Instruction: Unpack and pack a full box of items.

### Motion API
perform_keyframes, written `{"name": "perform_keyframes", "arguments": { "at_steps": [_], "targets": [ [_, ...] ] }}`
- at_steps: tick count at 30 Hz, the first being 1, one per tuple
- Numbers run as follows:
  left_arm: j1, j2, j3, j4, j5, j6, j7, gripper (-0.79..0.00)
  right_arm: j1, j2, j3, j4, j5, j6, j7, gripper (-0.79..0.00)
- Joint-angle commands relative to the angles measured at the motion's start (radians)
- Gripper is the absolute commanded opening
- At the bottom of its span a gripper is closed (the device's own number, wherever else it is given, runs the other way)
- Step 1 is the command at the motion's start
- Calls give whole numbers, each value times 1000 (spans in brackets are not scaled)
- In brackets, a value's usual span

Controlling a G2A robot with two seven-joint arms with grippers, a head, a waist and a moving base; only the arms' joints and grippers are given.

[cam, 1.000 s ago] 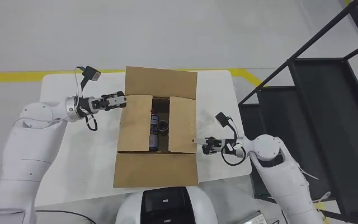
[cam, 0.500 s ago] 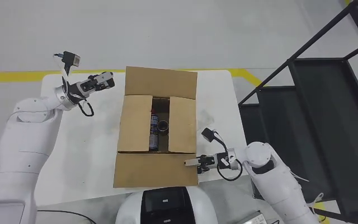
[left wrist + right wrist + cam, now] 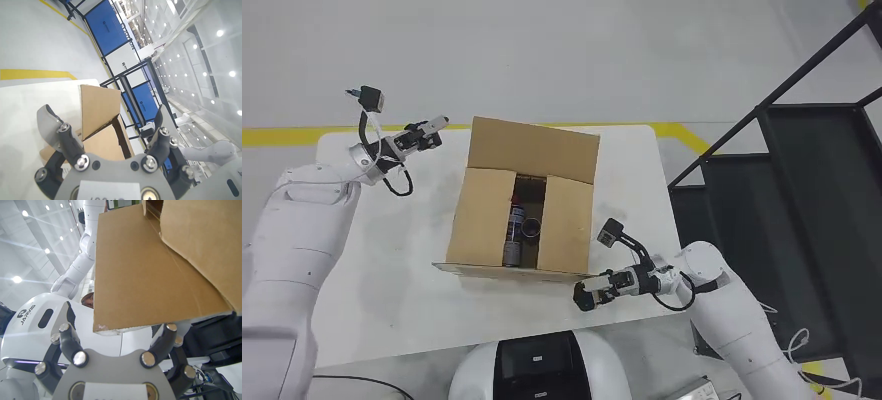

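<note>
We see the box (image 3: 482, 215) standing mid-worktop (image 3: 392, 270), spray can (image 3: 512, 235) lying inside. The left end effector (image 3: 437, 127) hovers by its far left corner, fingers spread wide (nothing held). The right end effector (image 3: 584, 295) sits at the near right corner, just beside the upturned near flap (image 3: 141, 275), fingers apart too.

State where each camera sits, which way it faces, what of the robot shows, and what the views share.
Top view: above the arms, facing down on the table and open cardboard box; both arms show, flanking the box.
Left wrist view: on the left wrist, facing a raised flap across the table; open left gripper frames it.
Right wrist view: on the right wrist, facing level across the inner face of the raised near flap; open right gripper below it.
Shared: all three show the box.
</note>
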Motion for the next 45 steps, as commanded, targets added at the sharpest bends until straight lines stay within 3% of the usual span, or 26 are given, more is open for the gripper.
{"name": "perform_keyframes", "arguments": {
  "at_steps": [1,13,19,31,37,41,45],
  "targets": [
    [-19,-11,21,32,2,4,-5,0,12,0,0,8,27,-8,1,0],
    [-143,-95,125,239,-15,-3,-2,0,51,7,20,-15,64,-23,-34,0],
    [-186,-141,167,331,1,-84,32,0,57,12,17,-38,46,-8,-50,0],
    [-186,-141,167,331,1,-84,32,0,136,12,-35,-7,11,37,-64,0],
    [-150,-134,160,266,59,-60,122,0,158,14,-48,-4,-24,40,-98,0],
    [-126,-142,162,239,53,-128,136,0,155,17,-46,-11,-40,43,-125,0],
    [-117,-160,176,273,53,-179,164,0,148,20,-42,-14,-36,45,-131,0]
  ]
}}
